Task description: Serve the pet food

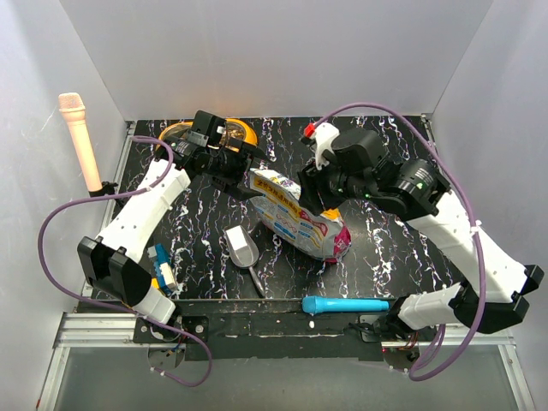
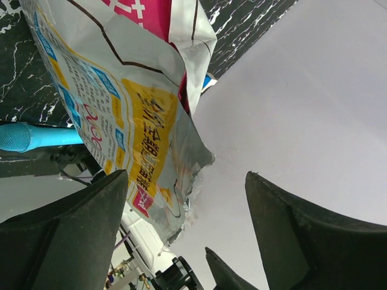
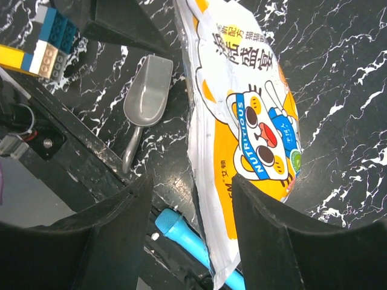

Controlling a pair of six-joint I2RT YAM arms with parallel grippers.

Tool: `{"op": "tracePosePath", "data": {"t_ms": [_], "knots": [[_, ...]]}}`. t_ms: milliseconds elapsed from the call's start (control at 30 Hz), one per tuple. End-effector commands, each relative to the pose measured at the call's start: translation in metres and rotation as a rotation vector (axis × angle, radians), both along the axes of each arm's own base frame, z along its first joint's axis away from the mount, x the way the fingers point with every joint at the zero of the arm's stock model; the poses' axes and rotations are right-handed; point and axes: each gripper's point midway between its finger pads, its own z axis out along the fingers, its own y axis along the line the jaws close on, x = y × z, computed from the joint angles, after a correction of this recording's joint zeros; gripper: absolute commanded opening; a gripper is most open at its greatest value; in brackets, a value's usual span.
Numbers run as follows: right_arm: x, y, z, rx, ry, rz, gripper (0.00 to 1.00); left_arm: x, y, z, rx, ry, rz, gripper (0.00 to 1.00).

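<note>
Top external view: the pouch (image 1: 300, 221) stands up on the dark marbled desk (image 1: 385, 248), between the two arms. That's all you get of the pet food, no kibble shows anywhere and the pouch hides whatever is inside.

The left end effector (image 1: 235, 171) sits at the pouch's far end. Its wrist cam shows the fingers spread wide with nothing held, the torn silvery edge just past the gap.

The right end effector (image 1: 310, 195) is only partly open. The pouch's long edge runs into its gap and one finger covers part of it, so I can't tell if it's touching.

The orange bowl (image 1: 242, 130) is mostly hidden behind the left arm. The grey scoop (image 1: 242, 247) lies just beside the pouch.
</note>
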Motion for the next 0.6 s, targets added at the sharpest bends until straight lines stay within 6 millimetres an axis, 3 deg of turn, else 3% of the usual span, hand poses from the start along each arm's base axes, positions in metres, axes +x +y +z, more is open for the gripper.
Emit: {"op": "tracePosePath", "data": {"t_ms": [0,200,567], "knots": [[-0.006,0.007,-0.010,-0.053,-0.006,0.054,0.63,-0.009,0.003,0.024,-0.049,-0.048,-0.005,0.77],[0.005,0.009,-0.022,-0.172,-0.051,0.020,0.64,-0.009,0.002,0.027,-0.057,-0.056,-0.006,0.77],[0.010,0.017,0.012,-0.051,-0.097,-0.023,0.66,-0.023,0.003,0.047,-0.080,-0.094,-0.060,0.80]]}}
